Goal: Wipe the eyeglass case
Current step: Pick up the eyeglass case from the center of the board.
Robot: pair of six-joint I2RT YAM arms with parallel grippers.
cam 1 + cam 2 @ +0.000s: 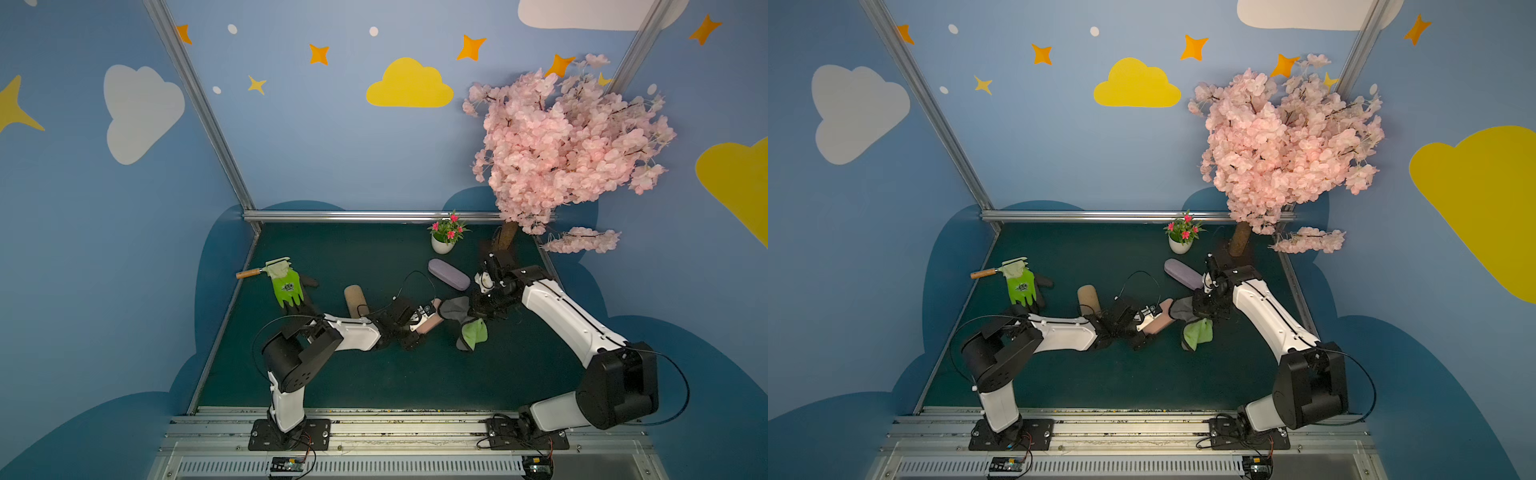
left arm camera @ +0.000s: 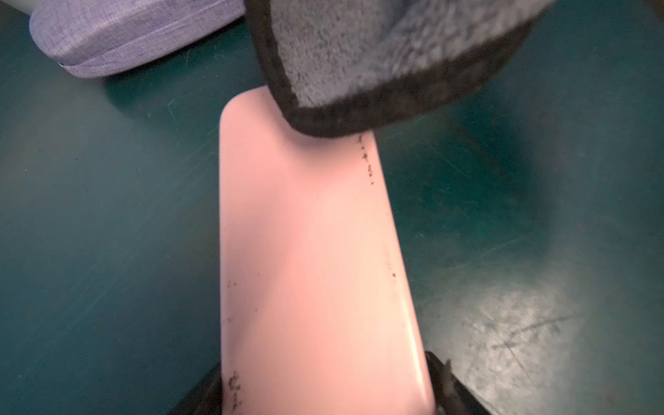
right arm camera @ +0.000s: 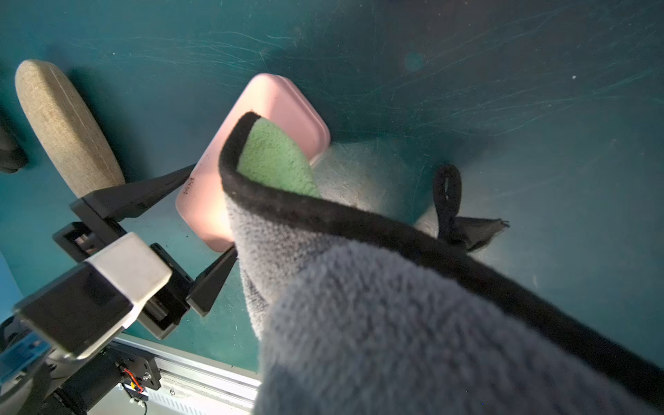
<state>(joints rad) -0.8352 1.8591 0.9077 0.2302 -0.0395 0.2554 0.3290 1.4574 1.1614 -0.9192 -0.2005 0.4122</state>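
A pink eyeglass case (image 2: pixel 309 251) with dark specks along its edges lies low over the green table. My left gripper (image 2: pixel 323 395) is shut on its near end, one black finger (image 3: pixel 154 187) against each long side. In both top views the case (image 1: pixel 434 320) (image 1: pixel 1162 321) is at mid-table, just ahead of the left gripper (image 1: pixel 427 318). My right gripper (image 1: pixel 478 307) is shut on a grey and green cloth (image 1: pixel 455 309) with black trim. The cloth (image 3: pixel 395 305) hides the right gripper's fingers. A cloth corner (image 2: pixel 377 54) rests on the case's far end.
A purple case (image 1: pixel 449 274) lies behind the cloth and a tan case (image 1: pixel 354 299) lies left of the left wrist. A green glove (image 1: pixel 286 286) and a wooden-handled tool (image 1: pixel 249 273) sit at the left. A potted flower (image 1: pixel 444 239) and a pink blossom tree (image 1: pixel 561 145) stand at the back right.
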